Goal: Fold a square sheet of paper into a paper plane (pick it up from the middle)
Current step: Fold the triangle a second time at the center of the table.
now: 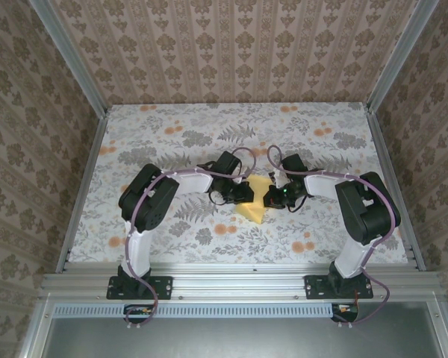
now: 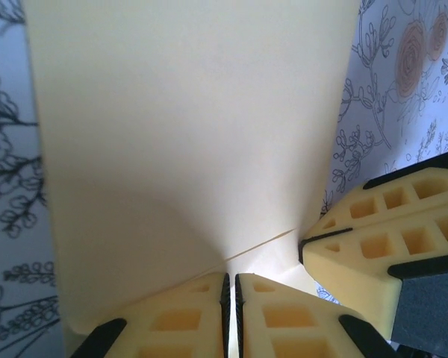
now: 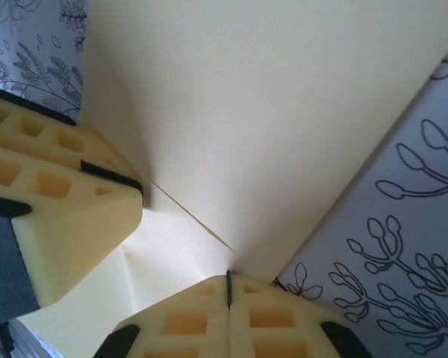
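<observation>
**Orientation of the square sheet of paper (image 1: pixel 255 210) relative to the grippers**

The square sheet of paper is located at the middle of the flower-print cloth (image 1: pixel 209 134) and is partly folded. In the top view it is seen as a narrow, uneven yellow shape. Its long axis runs from far to near, and its lower corner points toward the near edge of the cloth. Part of the outline is covered by the grippers, so the exact stage of folding cannot be determined.

A fold line (image 2: pixel 261 245) is visible in both wrist views. It runs from the tips of one gripper to the tips of the other, and so lies across the long axis seen from above. A broad panel of paper extends away from this line.

The left gripper (image 1: pixel 245 194) is applied from the left side of the sheet. In its own wrist view its fingers (image 2: pixel 201 313) are slightly apart, not clenched on the paper. The right gripper (image 1: pixel 272 197) is applied from the right side and is clenched on the paper in its own wrist view. The two sets of tips face each other at close range; no contact between them can be made out.

Neither arm is judged to be nearer, since both are at the sheet. The coming move is judged to depend on the fold line joining the two grippers: the free panel would have to be turned about that line, and equal height should be kept at both grippers so that the thin paper is not torn or skewed.
</observation>
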Robot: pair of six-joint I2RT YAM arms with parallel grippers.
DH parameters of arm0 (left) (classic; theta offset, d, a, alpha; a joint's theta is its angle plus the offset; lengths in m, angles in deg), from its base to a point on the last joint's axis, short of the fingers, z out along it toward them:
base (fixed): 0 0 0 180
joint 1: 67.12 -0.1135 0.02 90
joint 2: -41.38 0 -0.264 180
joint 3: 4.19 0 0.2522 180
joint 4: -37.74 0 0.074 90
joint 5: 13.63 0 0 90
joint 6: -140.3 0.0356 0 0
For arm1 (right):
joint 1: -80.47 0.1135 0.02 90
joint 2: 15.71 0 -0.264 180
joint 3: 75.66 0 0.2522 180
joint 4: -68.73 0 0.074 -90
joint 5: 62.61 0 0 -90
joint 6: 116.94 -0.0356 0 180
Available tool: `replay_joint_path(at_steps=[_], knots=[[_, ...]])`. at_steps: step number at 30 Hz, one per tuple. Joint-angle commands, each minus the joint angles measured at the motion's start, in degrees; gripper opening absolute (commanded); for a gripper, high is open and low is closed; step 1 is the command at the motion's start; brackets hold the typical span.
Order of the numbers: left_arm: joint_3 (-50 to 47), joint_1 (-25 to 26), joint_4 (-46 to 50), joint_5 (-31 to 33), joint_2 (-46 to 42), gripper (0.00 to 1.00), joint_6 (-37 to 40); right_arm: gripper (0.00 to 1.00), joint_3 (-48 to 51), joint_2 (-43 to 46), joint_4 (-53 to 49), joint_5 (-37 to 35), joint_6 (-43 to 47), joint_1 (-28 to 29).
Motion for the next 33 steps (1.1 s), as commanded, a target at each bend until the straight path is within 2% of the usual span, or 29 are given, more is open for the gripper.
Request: replay_joint_path(at_steps=[1, 6, 12, 17, 19, 25, 33], knots=[[0.89, -0.95, 2.68, 1.83, 2.43, 0.14, 2.1, 0.06, 0.4, -0.52, -5.22, -6.06, 1.13, 0.08], [0.13, -0.96, 2.59, 2.1, 3.39, 0.14, 2.25, 0.07, -0.76, 1.58, -5.17, -4.43, 0.3, 0.06], [0.16, -0.86, 3.22, 2.91, 4.84, 0.13, 3.26, 0.15, -1.5, 6.81, -4.93, -2.26, -2.26, 0.27], [0.23, -1.0, 4.05, 3.32, 5.55, 0.14, 4.11, 0.16, 0.33, 10.81, -0.74, 2.17, -7.37, 2.33], [0.38, -0.95, 4.29, 3.39, 5.75, 0.14, 4.27, 0.15, 1.81, 10.95, 2.05, 4.18, -10.13, 3.91], [0.25, -1.0, 4.38, 3.58, 6.08, 0.13, 4.61, 0.13, 4.98, 9.01, 6.76, 4.17, -13.52, 8.34], [-0.46, -1.04, 4.2, 3.58, 6.03, 0.13, 4.71, 0.12, 7.45, 6.13, 7.76, 1.77, -12.59, 9.05]])
